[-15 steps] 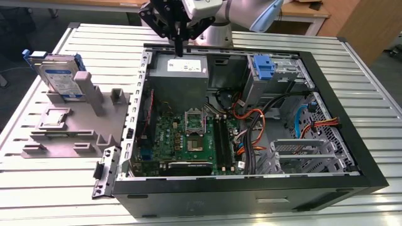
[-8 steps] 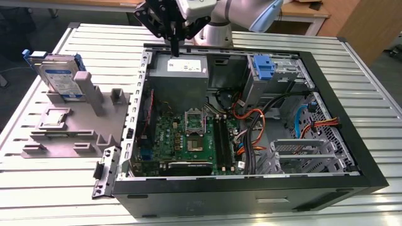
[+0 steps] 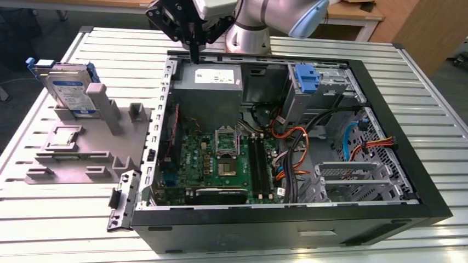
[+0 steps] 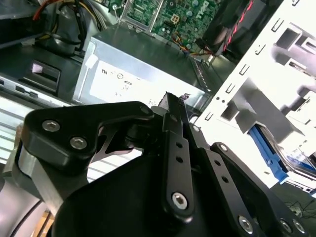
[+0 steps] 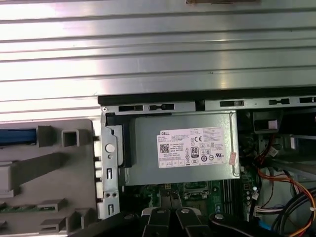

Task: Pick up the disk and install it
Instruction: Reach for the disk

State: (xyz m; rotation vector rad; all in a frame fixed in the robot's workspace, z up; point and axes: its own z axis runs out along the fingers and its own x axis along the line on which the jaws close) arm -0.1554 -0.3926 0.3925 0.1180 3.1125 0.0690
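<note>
Gripper (image 3: 195,57): jaws closed, empty, just above the power supply (image 3: 210,76) | Disk (image 3: 72,90): upright in grey holder (image 3: 87,153) on tabletop (image 3: 409,98), exterior view's left, well apart | Risk: closed jaws may clip the case wall (image 3: 171,74) or topple the disk.

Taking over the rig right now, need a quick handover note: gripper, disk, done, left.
Gripper: shut, holding nothing, above the power supply at the edge of the open computer case.
Disk: standing upright in the grey holder at the exterior view's left, outside the case, well apart from the gripper.
Done: nothing that shows.
Left: disk not picked up, not installed.
</note>
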